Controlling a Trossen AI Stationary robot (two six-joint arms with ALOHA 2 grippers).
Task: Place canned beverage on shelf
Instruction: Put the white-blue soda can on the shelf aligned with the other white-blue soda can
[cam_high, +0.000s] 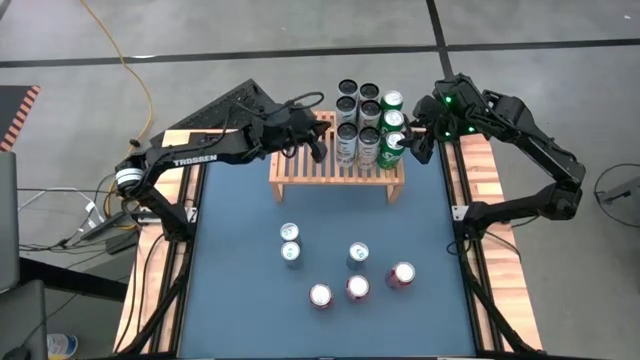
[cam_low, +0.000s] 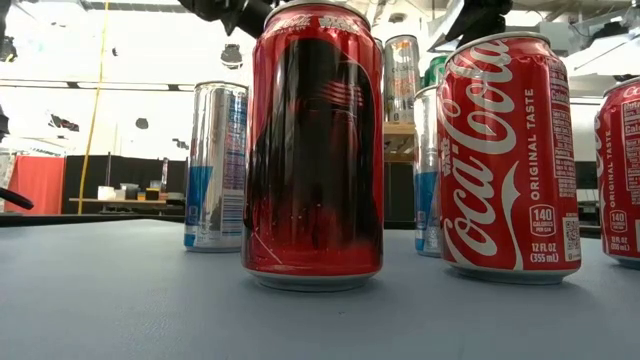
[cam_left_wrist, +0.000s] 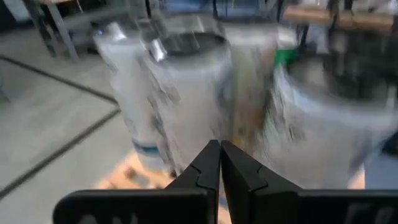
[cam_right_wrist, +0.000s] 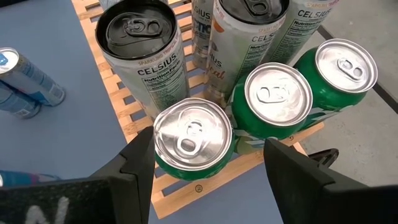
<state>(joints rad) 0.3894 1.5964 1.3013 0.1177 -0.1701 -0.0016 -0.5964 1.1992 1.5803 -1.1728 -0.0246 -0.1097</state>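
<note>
While left end effector (cam_left_wrist: 220, 163) pinched together, right end effector (cam_right_wrist: 208, 165) spread astride green can (cam_right_wrist: 191, 140); Celsius cans (cam_right_wrist: 142, 46) behind.

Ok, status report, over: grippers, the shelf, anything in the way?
Left gripper shut, empty, over shelf. Right gripper open around front green can at shelf edge. Six cans wait on table. Path unobstructed.

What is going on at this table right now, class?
Two robot arms are stocking cans onto a wooden shelf. The right end effector is open, straddling a green can at the shelf's front corner, beside two more green cans and several tall Celsius cans. The left end effector is shut and empty over the shelf's bare slats. Six cans wait on the blue table.
</note>
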